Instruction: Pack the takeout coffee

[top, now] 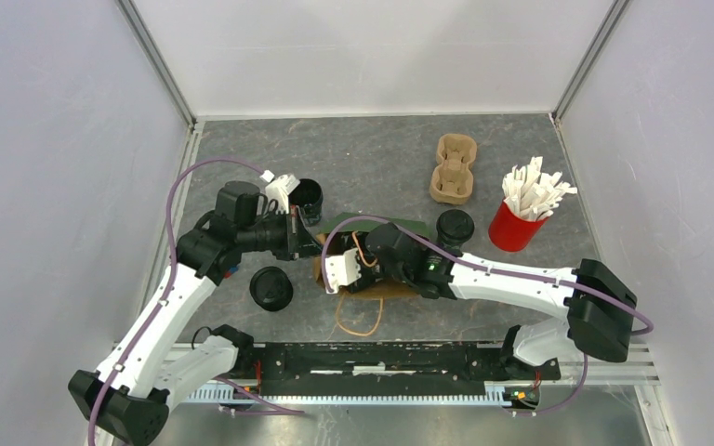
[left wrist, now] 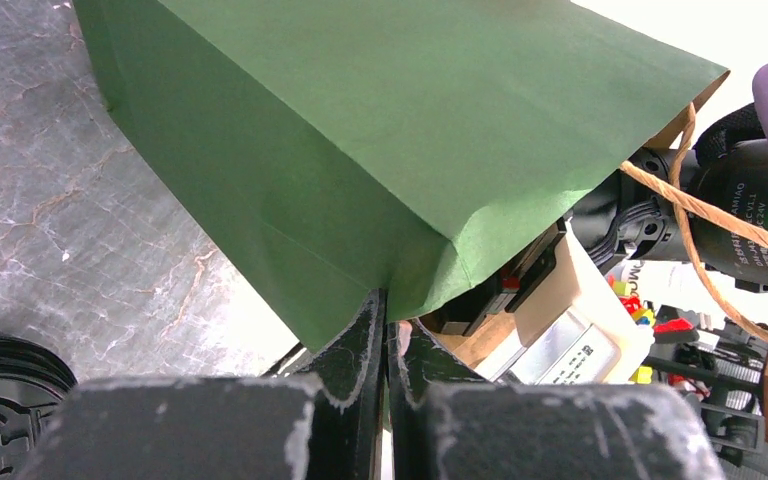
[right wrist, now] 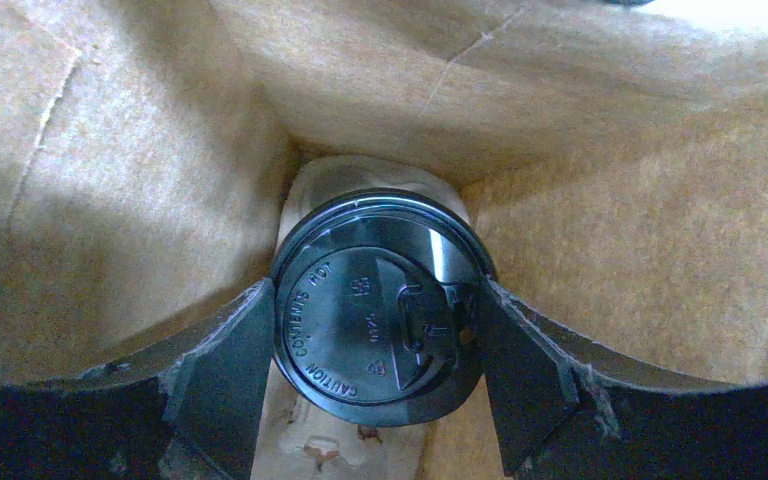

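Note:
A green paper bag (top: 376,226) stands upright mid-table, brown inside, its mouth facing up. My left gripper (left wrist: 390,312) is shut on the bag's edge (left wrist: 430,280), at the mouth's left side (top: 310,243). My right gripper (right wrist: 375,290) reaches inside the bag, its fingers (right wrist: 230,360) pressed on both sides of a black lidded coffee cup (right wrist: 360,330). In the top view that hand's fingertips are hidden by the bag. Three more black cups stand outside: one (top: 271,288) near the left arm, one (top: 309,197) behind the left wrist, one (top: 455,228) at the bag's right end.
A tan pulp cup carrier (top: 453,169) lies at the back right. A red cup of white packets (top: 516,226) stands right of it. The bag's paper handle loop (top: 360,316) trails toward the front rail. Grey walls close in both sides.

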You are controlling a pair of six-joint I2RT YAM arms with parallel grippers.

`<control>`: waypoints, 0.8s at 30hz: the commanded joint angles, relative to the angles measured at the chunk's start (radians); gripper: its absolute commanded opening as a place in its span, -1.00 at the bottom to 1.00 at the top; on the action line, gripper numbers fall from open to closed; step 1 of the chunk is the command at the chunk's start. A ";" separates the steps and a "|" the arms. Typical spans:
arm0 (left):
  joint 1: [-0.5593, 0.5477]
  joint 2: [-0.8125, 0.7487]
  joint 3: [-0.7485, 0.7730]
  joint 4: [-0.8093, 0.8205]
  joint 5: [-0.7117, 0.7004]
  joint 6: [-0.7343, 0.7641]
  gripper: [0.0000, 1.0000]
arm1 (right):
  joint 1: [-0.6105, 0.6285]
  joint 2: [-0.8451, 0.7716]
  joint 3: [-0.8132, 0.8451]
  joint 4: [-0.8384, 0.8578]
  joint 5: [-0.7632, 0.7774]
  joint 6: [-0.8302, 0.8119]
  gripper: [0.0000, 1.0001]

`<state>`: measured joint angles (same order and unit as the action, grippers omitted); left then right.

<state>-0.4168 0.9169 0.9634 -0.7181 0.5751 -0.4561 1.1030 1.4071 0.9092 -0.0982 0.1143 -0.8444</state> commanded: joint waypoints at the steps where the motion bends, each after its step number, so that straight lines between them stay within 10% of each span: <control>1: -0.001 -0.020 -0.012 0.028 0.032 -0.049 -0.87 | -0.003 0.015 0.014 0.034 -0.034 -0.020 0.47; 24: -0.001 -0.022 -0.028 0.051 0.061 -0.096 -0.96 | -0.003 0.101 0.017 0.070 0.058 -0.029 0.47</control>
<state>-0.4164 0.9131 0.9443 -0.7002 0.5827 -0.4995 1.1034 1.4792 0.9092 -0.0555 0.1432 -0.8696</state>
